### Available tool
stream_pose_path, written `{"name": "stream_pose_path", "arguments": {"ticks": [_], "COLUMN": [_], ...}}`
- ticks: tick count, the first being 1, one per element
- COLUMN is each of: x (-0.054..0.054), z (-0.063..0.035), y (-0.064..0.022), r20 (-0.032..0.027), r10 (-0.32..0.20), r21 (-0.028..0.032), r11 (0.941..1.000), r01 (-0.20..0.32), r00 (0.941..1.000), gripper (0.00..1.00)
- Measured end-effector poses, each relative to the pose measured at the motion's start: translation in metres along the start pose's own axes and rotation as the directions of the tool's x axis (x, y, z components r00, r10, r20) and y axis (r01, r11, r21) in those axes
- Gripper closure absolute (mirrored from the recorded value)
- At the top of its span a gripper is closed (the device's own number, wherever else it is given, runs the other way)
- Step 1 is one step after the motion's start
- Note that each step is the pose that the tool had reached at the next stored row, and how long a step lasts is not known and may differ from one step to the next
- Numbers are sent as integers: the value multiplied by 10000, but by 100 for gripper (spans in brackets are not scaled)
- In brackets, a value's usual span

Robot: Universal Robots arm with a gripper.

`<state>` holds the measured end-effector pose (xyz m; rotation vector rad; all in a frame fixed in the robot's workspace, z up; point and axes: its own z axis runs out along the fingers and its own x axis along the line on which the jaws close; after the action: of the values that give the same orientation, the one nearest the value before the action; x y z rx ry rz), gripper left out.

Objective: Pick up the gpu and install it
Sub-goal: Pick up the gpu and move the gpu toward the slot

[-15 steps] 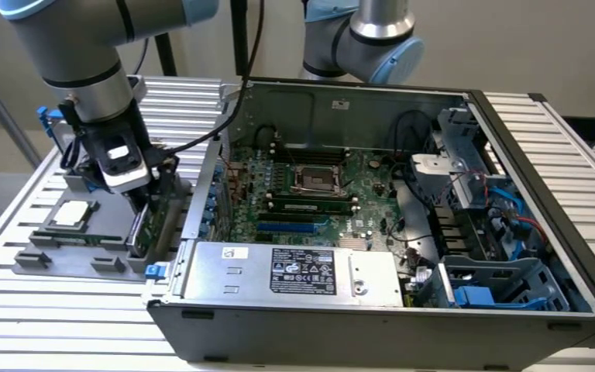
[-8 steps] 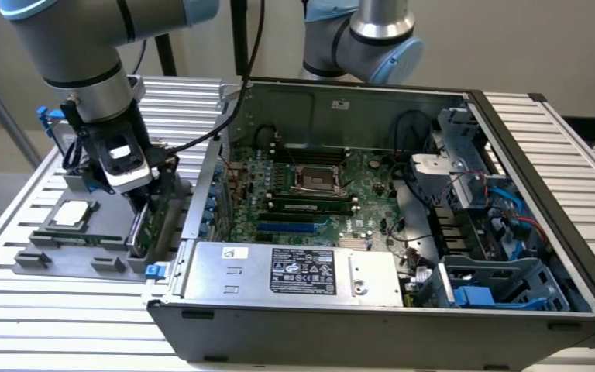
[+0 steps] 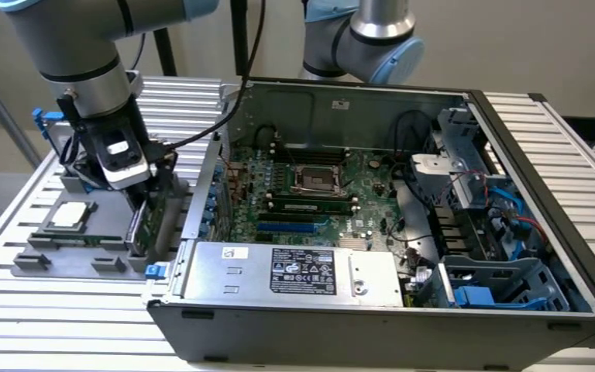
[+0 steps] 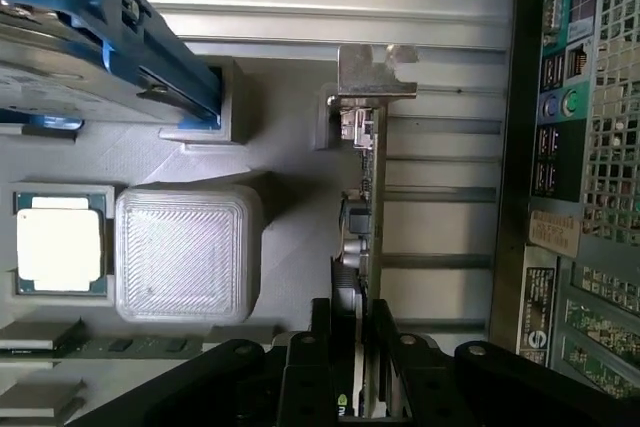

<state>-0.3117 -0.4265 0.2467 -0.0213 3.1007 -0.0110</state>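
Toward the left edge of the slatted table (image 3: 8, 310), a grey fixture tray (image 3: 75, 273) carries a square processor chip (image 3: 70, 215). At the tray's right edge, just beside the computer case (image 3: 380, 333), the gpu (image 4: 372, 187) stands on its long edge. The gripper (image 4: 352, 347) straddles it, its fingers (image 4: 322, 347) pressed against both faces (clamped, as far as I can judge). The card looks seated in the tray, so the grasp seems made, with lifting and installing left. Further right, inside the open case, the motherboard (image 3: 365, 167) shows a bare blue expansion slot (image 3: 292, 226).
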Motion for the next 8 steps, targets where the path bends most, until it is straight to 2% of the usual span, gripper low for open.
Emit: {"name": "stream_pose_path", "arguments": {"ticks": [8], "x": [-19], "z": [-336], "y": [-3], "r20": [-105], "r10": [-1], "r21": [0], "r11": [10000], "r01": [1], "r00": [9999], "gripper": [73]}}
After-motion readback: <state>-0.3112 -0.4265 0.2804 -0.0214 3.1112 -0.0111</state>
